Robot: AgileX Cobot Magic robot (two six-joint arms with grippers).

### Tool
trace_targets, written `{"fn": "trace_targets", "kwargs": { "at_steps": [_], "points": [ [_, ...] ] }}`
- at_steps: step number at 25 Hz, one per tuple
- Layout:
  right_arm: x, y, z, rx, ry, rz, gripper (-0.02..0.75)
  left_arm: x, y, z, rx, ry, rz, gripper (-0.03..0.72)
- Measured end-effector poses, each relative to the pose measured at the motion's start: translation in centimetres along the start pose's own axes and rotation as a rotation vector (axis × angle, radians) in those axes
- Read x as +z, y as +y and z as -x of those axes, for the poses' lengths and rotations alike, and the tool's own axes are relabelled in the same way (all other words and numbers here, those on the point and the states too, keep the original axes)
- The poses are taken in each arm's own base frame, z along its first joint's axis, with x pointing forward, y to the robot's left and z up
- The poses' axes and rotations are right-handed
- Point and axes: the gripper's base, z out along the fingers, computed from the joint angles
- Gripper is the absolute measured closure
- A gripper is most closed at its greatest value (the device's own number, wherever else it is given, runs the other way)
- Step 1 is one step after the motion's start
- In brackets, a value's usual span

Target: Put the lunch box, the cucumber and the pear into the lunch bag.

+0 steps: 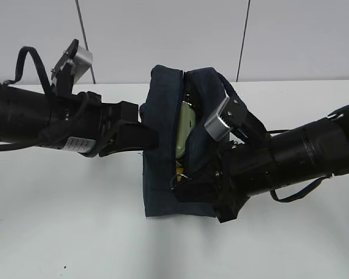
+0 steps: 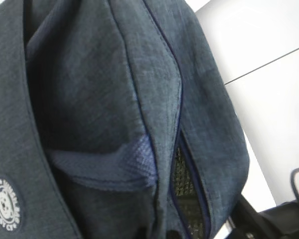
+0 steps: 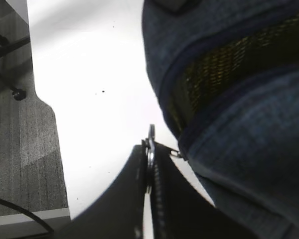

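The lunch bag (image 1: pixel 163 145) stands on the white surface (image 1: pixel 64 232) between both end effectors, its zipper gaping, the lunch box (image 1: pixel 186 131) showing inside. The right end effector (image 3: pixel 150 159), at the bag's near end, is clenched on the silver ring pull (image 3: pixel 150 137). The left end effector (image 1: pixel 145 136) presses the bag's side; its grip cannot be told.

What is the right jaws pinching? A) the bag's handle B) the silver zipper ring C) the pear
B: in the right wrist view the shut jaws clamp the silver ring at the end of the bag zipper.
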Motion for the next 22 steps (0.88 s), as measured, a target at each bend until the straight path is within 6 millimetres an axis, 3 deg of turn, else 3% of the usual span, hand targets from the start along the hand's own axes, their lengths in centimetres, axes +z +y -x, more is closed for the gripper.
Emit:
{"fn": "trace_targets", "kwargs": {
  "at_steps": [10, 22],
  "points": [
    [-2.1, 1.2, 1.9, -0.073, -0.023, -0.054, 0.732, 0.0, -0.1, -0.4, 0.089, 0.041, -0.008, 0.333],
    [-3.2, 1.8, 3.3, -0.086, -0.083, -0.095, 0.732, -0.1, 0.1, -1.0, 0.183, 0.115, 0.002, 0.305]
  ]
}}
